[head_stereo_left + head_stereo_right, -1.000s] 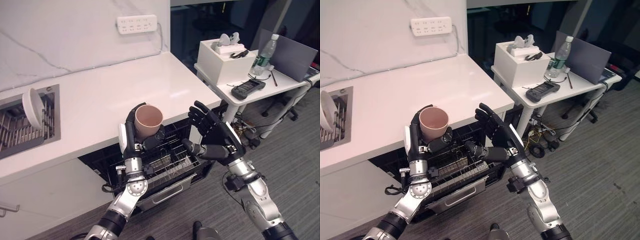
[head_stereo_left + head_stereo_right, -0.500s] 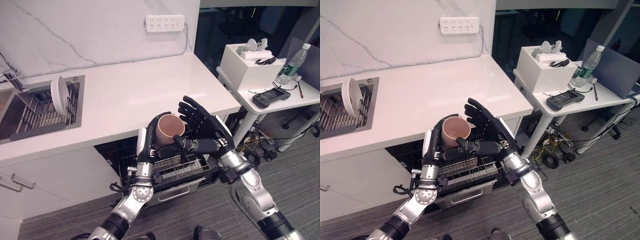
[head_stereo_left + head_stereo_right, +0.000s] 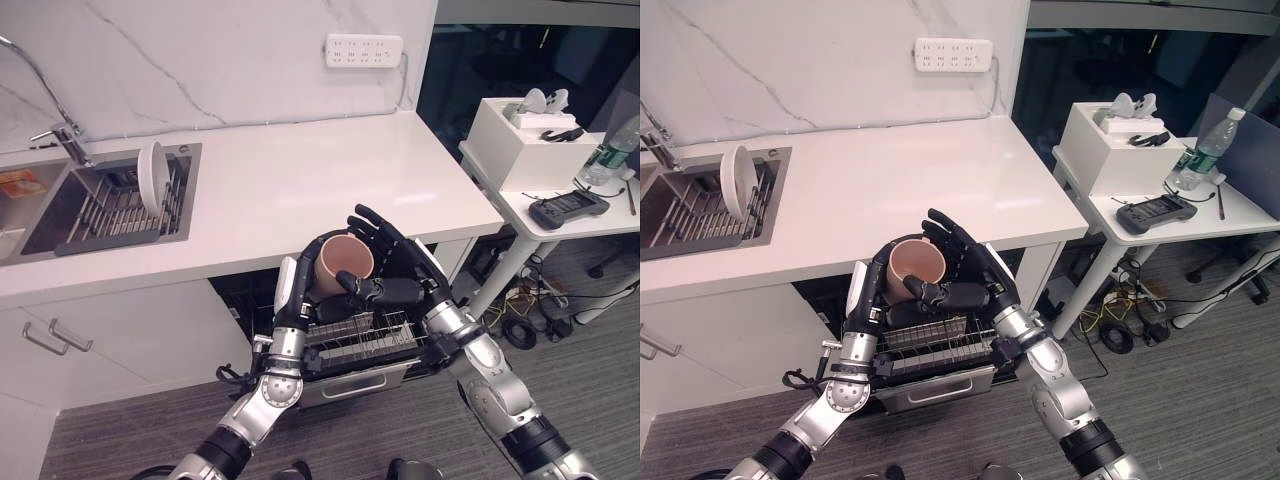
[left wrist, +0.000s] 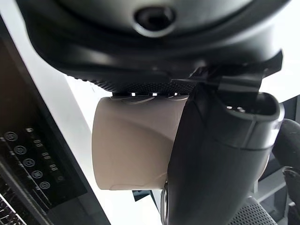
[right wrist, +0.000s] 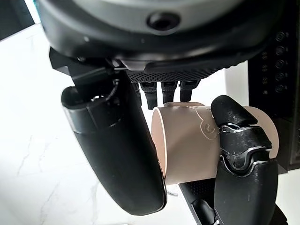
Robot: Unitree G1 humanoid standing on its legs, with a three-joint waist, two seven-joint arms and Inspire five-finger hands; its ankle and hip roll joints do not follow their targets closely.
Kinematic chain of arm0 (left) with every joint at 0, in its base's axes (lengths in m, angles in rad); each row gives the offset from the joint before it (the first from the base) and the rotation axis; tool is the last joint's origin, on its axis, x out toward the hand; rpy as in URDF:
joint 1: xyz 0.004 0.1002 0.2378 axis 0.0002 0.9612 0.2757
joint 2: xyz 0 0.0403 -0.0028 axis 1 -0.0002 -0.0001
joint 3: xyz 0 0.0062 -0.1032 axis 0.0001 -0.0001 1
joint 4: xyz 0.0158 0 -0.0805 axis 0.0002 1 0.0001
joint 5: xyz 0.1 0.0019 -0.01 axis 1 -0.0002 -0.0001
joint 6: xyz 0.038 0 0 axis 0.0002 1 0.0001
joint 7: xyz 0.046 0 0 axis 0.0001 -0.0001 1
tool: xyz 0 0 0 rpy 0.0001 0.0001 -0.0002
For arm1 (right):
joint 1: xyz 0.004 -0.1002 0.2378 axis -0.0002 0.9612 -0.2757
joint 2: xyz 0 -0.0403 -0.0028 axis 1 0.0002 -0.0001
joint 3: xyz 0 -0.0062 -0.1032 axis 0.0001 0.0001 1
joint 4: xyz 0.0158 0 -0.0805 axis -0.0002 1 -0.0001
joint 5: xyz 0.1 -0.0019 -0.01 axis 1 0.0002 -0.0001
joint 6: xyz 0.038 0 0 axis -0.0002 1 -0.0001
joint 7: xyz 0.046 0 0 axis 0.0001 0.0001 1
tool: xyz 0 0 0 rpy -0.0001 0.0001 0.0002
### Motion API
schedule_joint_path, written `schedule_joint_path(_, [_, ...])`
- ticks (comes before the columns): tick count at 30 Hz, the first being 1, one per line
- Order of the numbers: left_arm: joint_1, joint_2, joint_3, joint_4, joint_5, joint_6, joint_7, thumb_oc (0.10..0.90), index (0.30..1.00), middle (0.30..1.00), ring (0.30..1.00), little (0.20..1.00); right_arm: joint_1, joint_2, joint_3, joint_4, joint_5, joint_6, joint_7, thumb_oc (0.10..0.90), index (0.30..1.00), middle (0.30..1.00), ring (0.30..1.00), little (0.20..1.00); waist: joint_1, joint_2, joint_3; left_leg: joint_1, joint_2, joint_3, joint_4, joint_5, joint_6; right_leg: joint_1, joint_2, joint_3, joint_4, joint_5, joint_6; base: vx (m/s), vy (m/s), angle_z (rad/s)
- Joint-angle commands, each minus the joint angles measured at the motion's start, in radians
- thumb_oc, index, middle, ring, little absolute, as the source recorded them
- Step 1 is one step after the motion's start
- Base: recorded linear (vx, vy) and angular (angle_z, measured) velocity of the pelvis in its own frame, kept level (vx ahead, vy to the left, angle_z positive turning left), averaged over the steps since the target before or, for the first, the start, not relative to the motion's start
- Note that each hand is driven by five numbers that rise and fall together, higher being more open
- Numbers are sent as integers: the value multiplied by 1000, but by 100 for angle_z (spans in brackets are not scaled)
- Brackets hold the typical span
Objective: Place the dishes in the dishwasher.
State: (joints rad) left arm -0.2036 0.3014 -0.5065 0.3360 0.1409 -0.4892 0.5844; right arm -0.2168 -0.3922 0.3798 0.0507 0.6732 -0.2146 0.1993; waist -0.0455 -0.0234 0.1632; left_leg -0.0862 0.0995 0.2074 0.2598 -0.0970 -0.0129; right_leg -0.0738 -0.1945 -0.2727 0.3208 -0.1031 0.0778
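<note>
A beige-pink cup [image 3: 345,262] is held upright above the pulled-out dishwasher rack [image 3: 365,340], in front of the counter's edge. My left hand [image 3: 289,298] is shut on it, with the thumb [image 4: 220,154] curled across the cup's side [image 4: 131,145]. My right hand [image 3: 412,282] has come in from the right. Its fingers are straight and spread behind the cup, and its thumb [image 5: 117,150] lies along the cup's near side [image 5: 187,140]. A white plate [image 3: 153,178] stands on edge in the sink's drying rack.
The white counter [image 3: 300,185] runs above the open dishwasher. The sink [image 3: 100,215] and faucet [image 3: 62,140] are at the far left. A side table [image 3: 560,225] at the right carries a white box, a bottle and a handheld controller.
The camera has swung, shifting the whole scene to the right. My right hand has moved in from the right and now rests against the cup, which my left hand keeps hold of.
</note>
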Motion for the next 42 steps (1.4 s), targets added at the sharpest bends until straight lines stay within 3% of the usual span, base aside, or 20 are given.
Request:
schedule_joint_path(1, [-111,-9,-38,-106,17,-129,47,400,300,300,300,300,-103,49,10,-31,42,-48,42,800,900,900,900,900,11,-13,-37,41,33,-34,40,-130,-34,60,-1,52,-21,-82,49,47,-9,13])
schedule_joint_path(5, [-108,-5,-34,-89,15,-139,51,400,300,300,300,300,-95,54,19,-31,72,-29,76,800,900,900,900,900,16,-13,-34,38,30,-41,40,-128,-33,63,-1,49,-21,-83,48,31,-8,10])
schedule_joint_path(9, [-107,-9,-33,-69,-48,-153,-21,400,300,300,300,300,-92,68,38,-25,130,9,143,800,900,900,900,900,20,-13,-32,37,25,-48,40,-127,-29,66,0,51,-21,-84,47,44,-8,1])
schedule_joint_path(14, [-110,-21,-57,-38,-209,-136,-233,400,300,300,300,300,-91,74,69,-36,132,74,260,800,900,900,900,900,22,-13,-31,40,22,-51,40,-126,-24,68,2,55,-21,-84,46,33,-7,0])
schedule_joint_path(18, [-121,-24,-77,-23,-276,-124,-337,400,300,300,300,300,-96,71,80,-40,150,107,300,800,900,900,900,900,18,-11,-30,45,24,-45,40,-125,-22,69,2,56,-21,-83,48,0,0,0])
schedule_joint_path(24, [-143,-42,-118,-4,-494,-21,-620,400,300,300,300,300,-93,76,83,-23,212,163,395,800,900,900,900,900,5,-4,-29,52,30,-38,40,-119,-22,73,3,59,-21,-81,49,5,0,0])
schedule_joint_path(26, [-146,-46,-130,-2,-518,-3,-657,400,300,300,300,300,-90,81,85,-19,215,174,412,800,900,900,900,900,2,-1,-29,54,30,-38,40,-119,-22,74,4,59,-21,-82,49,0,0,0])
schedule_joint_path(36, [-167,-44,-145,2,-542,50,-710,400,300,300,300,300,-97,70,91,18,117,151,439,800,900,900,900,900,-6,9,-26,58,27,-41,40,-117,-22,81,3,59,-21,-84,48,0,0,0])
schedule_joint_path(42, [-164,-29,-137,-4,-470,39,-637,400,300,300,300,300,-110,45,101,26,67,126,390,800,900,900,900,900,-4,9,-25,55,24,-47,40,-114,-22,79,5,61,-21,-81,46,0,0,0])
